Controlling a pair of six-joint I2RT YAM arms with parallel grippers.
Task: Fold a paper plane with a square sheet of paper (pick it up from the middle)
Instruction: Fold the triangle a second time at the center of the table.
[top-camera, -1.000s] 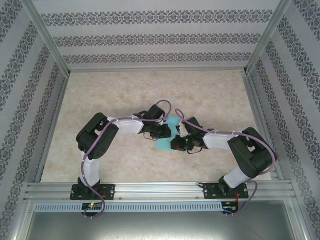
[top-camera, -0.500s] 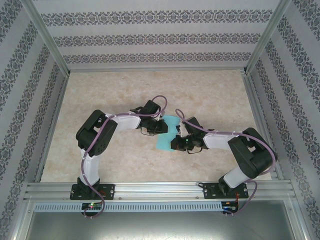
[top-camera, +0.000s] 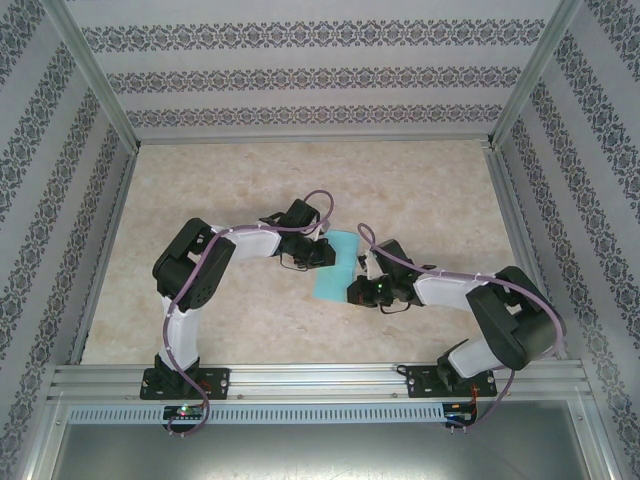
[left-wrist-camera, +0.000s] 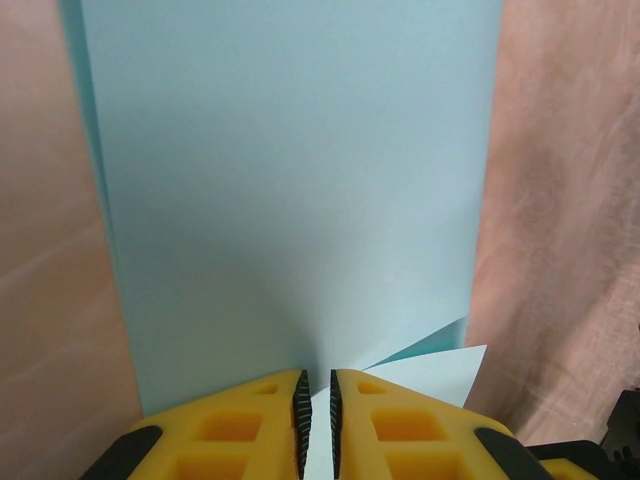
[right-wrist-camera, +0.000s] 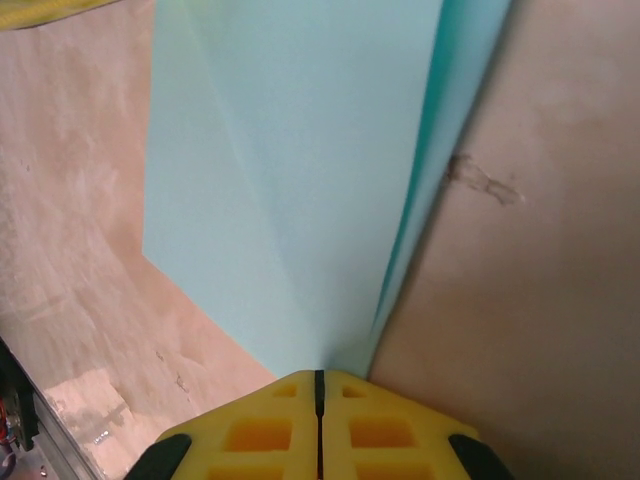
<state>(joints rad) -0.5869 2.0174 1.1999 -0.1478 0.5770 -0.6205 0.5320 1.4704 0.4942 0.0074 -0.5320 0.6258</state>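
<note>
Thin light-cyan square sheet of paper (top-camera: 332, 280), folded into layers, sits mid-table on the mottled beige table (top-camera: 250, 190) between both arms. The left gripper (left-wrist-camera: 318, 375) is slightly open at its far-left edge, yellow fingers (left-wrist-camera: 262, 420) almost touching. The right gripper (right-wrist-camera: 319, 375) is pressed closed on its near-right edge.

Square sheet of paper (top-camera: 335, 268): plain lt cyan, no print; darker cyan along folded edge in right wrist view.
Left gripper (left-wrist-camera: 317, 390) & right gripper (right-wrist-camera: 319, 380): yellow w/ black trim.
Left arm (top-camera: 185, 335) & right arm (top-camera: 465, 350): white links, black joints.
Cables (top-camera: 318, 193): purple.
Table (top-camera: 230, 180): beige, marbled.
Walls (top-camera: 300, 70): white w/ grey ornamental bands.
Frame (top-camera: 320, 380): silver.
</note>
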